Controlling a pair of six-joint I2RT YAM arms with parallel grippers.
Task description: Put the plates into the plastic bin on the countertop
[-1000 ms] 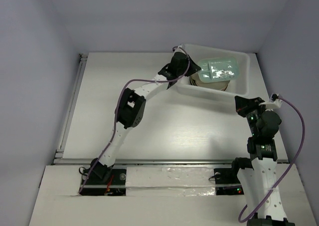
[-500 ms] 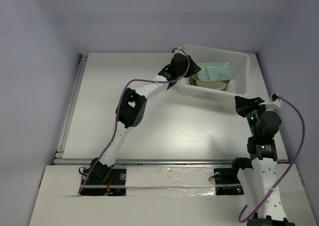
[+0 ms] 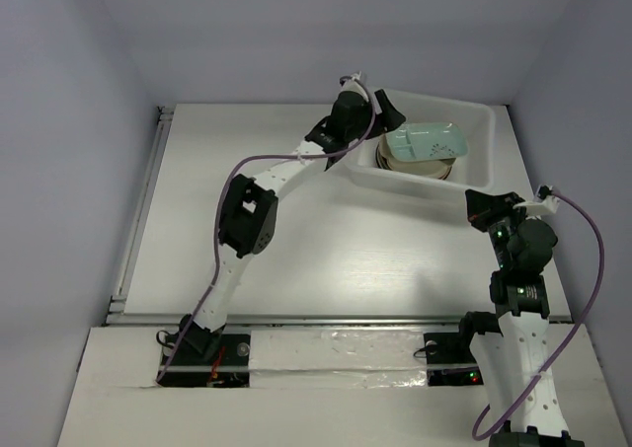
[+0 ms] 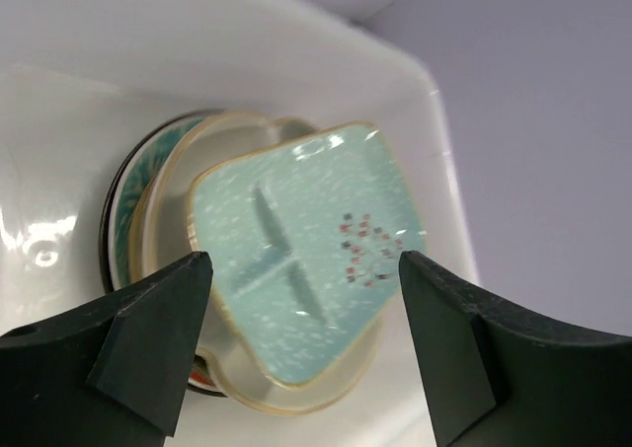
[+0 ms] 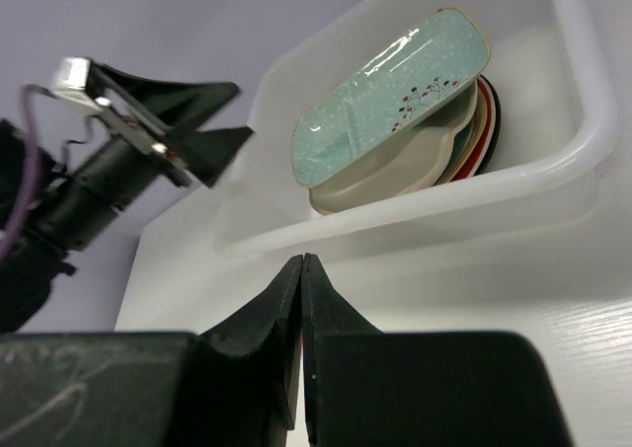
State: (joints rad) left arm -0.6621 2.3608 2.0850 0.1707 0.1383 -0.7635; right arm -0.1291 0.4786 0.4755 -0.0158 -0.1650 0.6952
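The plastic bin (image 3: 415,183) stands at the back right of the countertop (image 3: 326,240). Inside it the plates lie stacked, with the mint rectangular plate (image 3: 425,141) tilted on top. In the left wrist view this mint plate (image 4: 306,250) rests on a cream plate (image 4: 237,131) and a teal-patterned one (image 4: 128,200). My left gripper (image 4: 304,264) hovers open over the bin's left end, its fingers apart from the plate and holding nothing. My right gripper (image 5: 301,260) is shut and empty over the countertop, in front of the bin's right corner (image 3: 477,208).
A metal rail (image 3: 138,210) runs along the countertop's left edge. Grey walls close in the back and both sides. The bin's front wall (image 5: 444,205) rises between my right gripper and the stack. The left arm reaches diagonally across the middle of the countertop.
My left gripper has opened and let go of the mint plate, which now rests on the stack. The gripper has risen a little. The right arm has not moved.
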